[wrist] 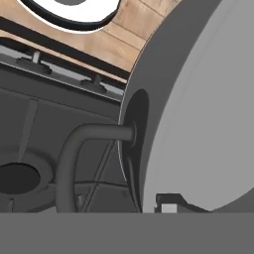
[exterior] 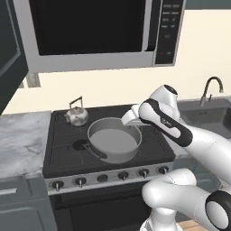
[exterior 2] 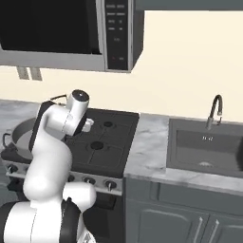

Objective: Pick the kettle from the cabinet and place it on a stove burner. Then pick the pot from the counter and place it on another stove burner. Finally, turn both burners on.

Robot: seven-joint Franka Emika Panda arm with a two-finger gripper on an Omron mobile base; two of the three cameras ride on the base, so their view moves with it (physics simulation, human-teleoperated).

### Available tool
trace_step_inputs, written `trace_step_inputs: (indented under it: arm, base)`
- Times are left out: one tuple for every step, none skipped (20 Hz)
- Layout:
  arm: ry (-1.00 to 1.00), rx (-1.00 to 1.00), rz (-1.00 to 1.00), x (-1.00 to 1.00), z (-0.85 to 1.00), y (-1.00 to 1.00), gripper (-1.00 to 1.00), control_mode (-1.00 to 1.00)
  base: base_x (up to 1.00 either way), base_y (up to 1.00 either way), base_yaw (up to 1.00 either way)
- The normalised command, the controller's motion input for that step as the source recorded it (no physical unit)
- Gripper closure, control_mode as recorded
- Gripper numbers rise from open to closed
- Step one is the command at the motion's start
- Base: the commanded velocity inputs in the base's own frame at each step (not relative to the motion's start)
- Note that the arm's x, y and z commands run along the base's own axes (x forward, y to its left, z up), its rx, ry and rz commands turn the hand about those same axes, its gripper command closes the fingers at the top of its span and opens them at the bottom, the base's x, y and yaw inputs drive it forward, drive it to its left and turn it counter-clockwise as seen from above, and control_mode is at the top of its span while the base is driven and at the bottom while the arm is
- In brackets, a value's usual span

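Holding the pot [exterior: 113, 139] by its right rim, my gripper [exterior: 127, 118] pinches the thin wall while the pot sits over the middle of the cooktop [exterior: 67, 155]. At ten o'clock from it, the kettle [exterior: 76, 115] rests on the rear-left burner, close by. Letting go off-centre could tip the pot; drifting toward ten o'clock could knock the kettle. Free room lies toward three o'clock, over the right burners [exterior 2: 98, 145].
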Motion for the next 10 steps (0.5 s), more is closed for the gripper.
trace_step_inputs:
  arm:
    - [0.00,0.00,0.00,0.00,0.00,0.00,1.00,1.00]
    - [0.00,0.00,0.00,0.00,0.00,0.00,1.00,1.00]
    - [0.00,0.00,0.00,0.00,0.00,0.00,1.00,1.00]
    - [0.00,0.00,0.00,0.00,0.00,0.00,1.00,1.00]
    - [0.00,0.00,0.00,0.00,0.00,0.00,1.00,1.00]
    - [0.00,0.00,0.00,0.00,0.00,0.00,1.00,1.00]
    - [0.00,0.00,0.00,0.00,0.00,0.00,1.00,1.00]
    - [0.00,0.00,0.00,0.00,0.00,0.00,1.00,1.00]
    - [0.00,0.00,0.00,0.00,0.00,0.00,1.00,1.00]
    - [0.00,0.00,0.00,0.00,0.00,0.00,1.00,1.00]
  base:
    - [0.13,-0.41,0.34]
    - [0.19,-0.39,0.33]
    - [0.20,-0.39,0.32]
    - [0.21,-0.35,0.32]
    - [0.19,-0.40,0.32]
    - [0.16,-0.39,0.33]
    - [0.17,-0.35,0.32]
    - [0.18,-0.32,0.33]
    - [0.24,-0.35,0.33]
    - [0.24,-0.37,0.33]
